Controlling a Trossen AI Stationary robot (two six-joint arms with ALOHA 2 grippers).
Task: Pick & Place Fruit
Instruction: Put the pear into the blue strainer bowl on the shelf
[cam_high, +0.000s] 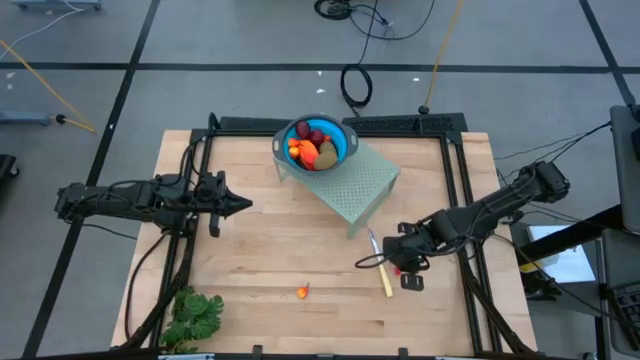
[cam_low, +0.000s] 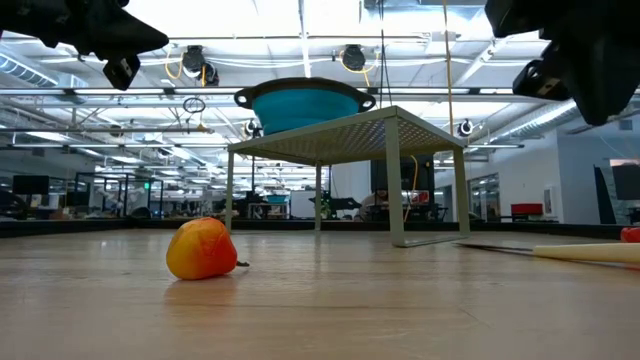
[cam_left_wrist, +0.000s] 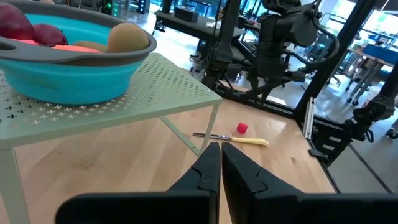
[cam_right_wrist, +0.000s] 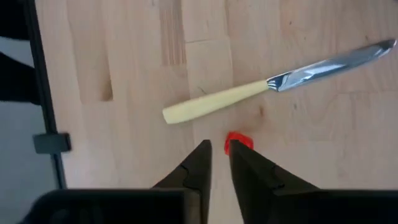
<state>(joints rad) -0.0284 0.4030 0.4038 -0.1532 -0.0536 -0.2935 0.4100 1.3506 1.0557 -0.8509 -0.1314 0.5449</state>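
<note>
Most of the fruit (cam_high: 314, 148) sits piled in the blue bowl (cam_high: 340, 135): dark red balls, olive-brown ovals and orange-red pieces. The bowl stands on a pale green perforated stand (cam_high: 360, 180) at the far middle of the counter (cam_high: 270, 250). 2 pieces lie apart from the bowl. A tiny red bit (cam_right_wrist: 239, 140) rests on the wood just beside the yellow-handled knife (cam_right_wrist: 249, 92), on the bowl's near right. A small orange-red piece (cam_high: 303, 291) lies alone nearer the front edge. The right gripper (cam_right_wrist: 216, 149) hangs over the red bit, its fingers (cam_right_wrist: 200, 163) parted by a narrow gap, holding nothing. The left gripper (cam_high: 240, 204) hovers left of the bowl, fingers pressed together and empty. A leafy green bunch (cam_high: 193, 315) lies at the front left corner.
</note>
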